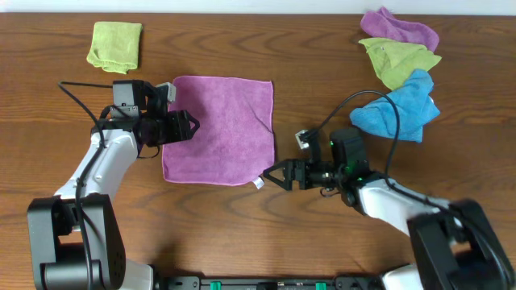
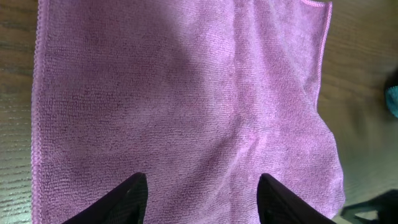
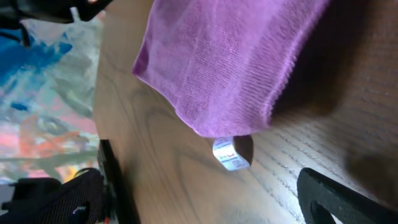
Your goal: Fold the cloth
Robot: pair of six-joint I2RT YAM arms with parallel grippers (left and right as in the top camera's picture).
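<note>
The cloth [image 1: 218, 129], a mauve-purple square, lies flat in the middle of the table. My left gripper [image 1: 192, 125] hovers over its left edge. In the left wrist view the cloth [image 2: 186, 99] fills the frame and the left gripper [image 2: 202, 196] is open, its dark fingertips [image 2: 134, 199] spread above the fabric with nothing pinched. My right gripper [image 1: 272, 173] sits just off the cloth's near right corner, by a small white tag [image 1: 260, 183]. In the right wrist view that corner [image 3: 230, 68] and the tag [image 3: 230, 154] lie ahead of the open right gripper [image 3: 205, 199].
A lime-green cloth [image 1: 115, 44] lies at the back left. At the back right, a violet cloth [image 1: 399, 28], another lime-green cloth [image 1: 399, 60] and a blue cloth [image 1: 399, 109] are piled together. The table's front edge [image 3: 109, 180] runs close to the arm bases.
</note>
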